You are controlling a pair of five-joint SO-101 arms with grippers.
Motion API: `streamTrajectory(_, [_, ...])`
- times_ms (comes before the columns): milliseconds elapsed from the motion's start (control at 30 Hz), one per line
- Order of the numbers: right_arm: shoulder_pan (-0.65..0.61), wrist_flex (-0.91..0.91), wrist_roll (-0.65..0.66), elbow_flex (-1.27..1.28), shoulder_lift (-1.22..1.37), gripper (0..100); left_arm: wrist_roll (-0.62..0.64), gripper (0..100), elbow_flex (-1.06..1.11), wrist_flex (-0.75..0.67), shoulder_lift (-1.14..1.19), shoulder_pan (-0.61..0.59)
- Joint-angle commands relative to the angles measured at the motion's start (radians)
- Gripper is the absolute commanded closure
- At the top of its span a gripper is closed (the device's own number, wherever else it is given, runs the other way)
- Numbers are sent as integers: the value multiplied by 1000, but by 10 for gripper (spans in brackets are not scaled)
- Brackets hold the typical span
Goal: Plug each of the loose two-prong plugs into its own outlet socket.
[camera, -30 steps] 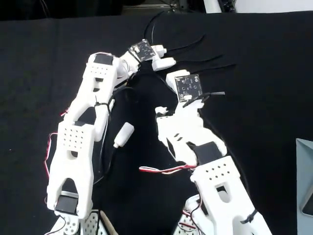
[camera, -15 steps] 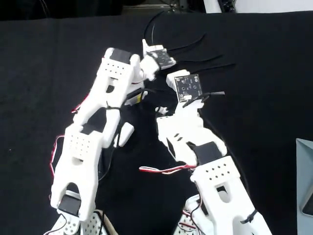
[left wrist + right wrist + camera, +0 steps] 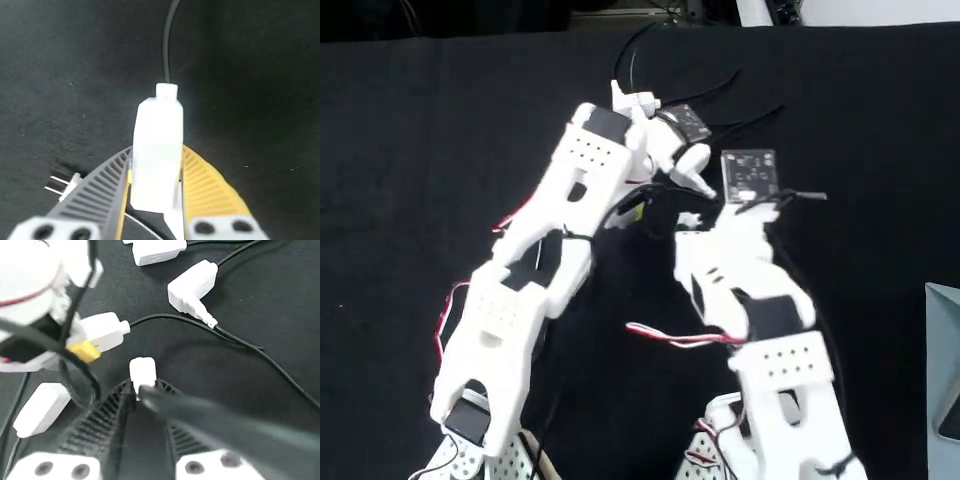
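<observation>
From above, the left arm [image 3: 555, 240] and right arm [image 3: 745, 280] lean over a black cloth [image 3: 410, 150], wrists close together near loose black cords [image 3: 715, 88] at the far middle. The left wrist camera shows the left gripper [image 3: 156, 167] clamped tight on a white connector block [image 3: 156, 135], its cord trailing away, with a two-prong plug [image 3: 62, 184] lying just beside it. In the right wrist camera's frame, the right gripper [image 3: 144, 387] pinches a small white plug body [image 3: 142, 369]; an angled white connector [image 3: 192, 286] lies farther off.
</observation>
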Motion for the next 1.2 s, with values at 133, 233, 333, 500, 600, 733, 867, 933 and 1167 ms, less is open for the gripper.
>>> streamTrajectory(133, [15,84,23,-67,-180,986,54,972,-42,64,-95,94])
streamTrajectory(233, [15,72,58,-44,-189,986,87,972,-24,81,-170,105])
streamTrajectory(333, [15,63,58,-42,-182,986,109,972,36,83,-292,113])
streamTrajectory(500, [15,63,58,-42,-182,986,120,972,340,25,-526,139])
streamTrajectory(600, [15,63,58,-42,-182,986,120,972,627,-121,-700,143])
streamTrajectory(733, [15,63,60,-42,-182,986,115,970,1036,-408,-911,137])
streamTrajectory(867, [15,63,58,-42,-182,986,115,967,1322,-641,-1022,136])
streamTrajectory(933, [15,63,58,-42,-183,986,115,967,1395,-713,-1023,134])
streamTrajectory(1167, [15,63,58,-41,-183,986,97,834,1535,-818,-974,105])
